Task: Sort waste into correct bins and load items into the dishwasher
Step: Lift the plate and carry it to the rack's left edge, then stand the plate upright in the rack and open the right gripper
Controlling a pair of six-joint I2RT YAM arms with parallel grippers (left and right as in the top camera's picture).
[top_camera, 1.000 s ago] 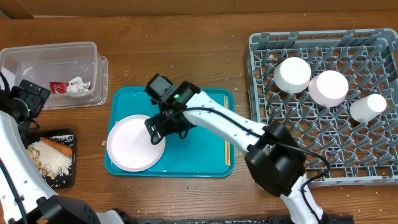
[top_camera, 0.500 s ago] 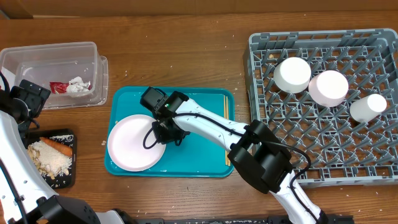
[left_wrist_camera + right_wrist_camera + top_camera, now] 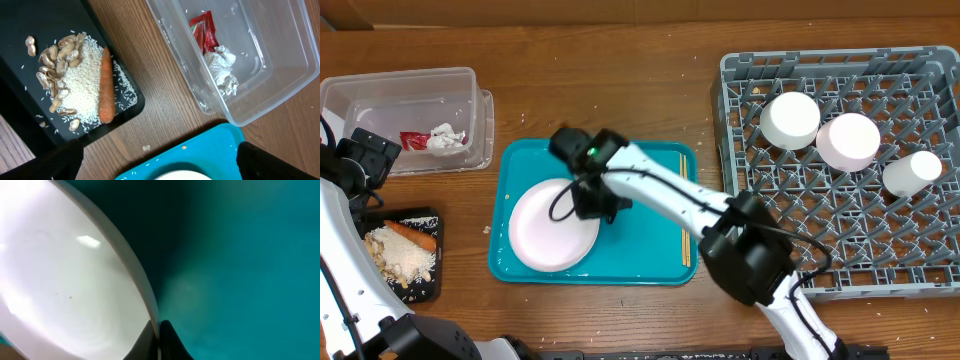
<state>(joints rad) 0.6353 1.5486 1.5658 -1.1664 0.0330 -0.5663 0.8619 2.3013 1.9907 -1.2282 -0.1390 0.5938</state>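
Right claw (image 3: 159, 334): closed on the right-hand rim of the large white plate (image 3: 550, 228), one finger on either side of the edge. In the wrist view the gripped rim casts a dark shadow on the floor of the teal serving tray (image 3: 640, 255) and appears lifted there. The plate lies in the left half of that tray, its left edge close to the tray's left rim. The right half of the tray floor is bare teal, up to the chopsticks (image 3: 684, 210), which lie together along the right rim. A narrow strip of the wooden surface (image 3: 620, 90) separates the tray's right rim from the left wall of the dish rack (image 3: 820, 58). The right arm crosses the rack's near left corner. In the rack, a bowl (image 3: 791, 120), a second round dish (image 3: 848, 140) and a small cup (image 3: 912, 172) stand in the far half, near one another. A broad band of wood runs beyond the tray's far edge. Left claw (image 3: 365, 158): fingers spread wide and gripping nothing, held at the left edge between the clear tub (image 3: 280, 85) and the black tray (image 3: 30, 125). The tub holds the red wrapper (image 3: 204, 32) and the napkin (image 3: 222, 70), touching each other. The black tray holds the food scraps (image 3: 70, 80) with the carrot (image 3: 105, 85) along their right side. Tub, black tray and teal tray corner stand near one another but apart.
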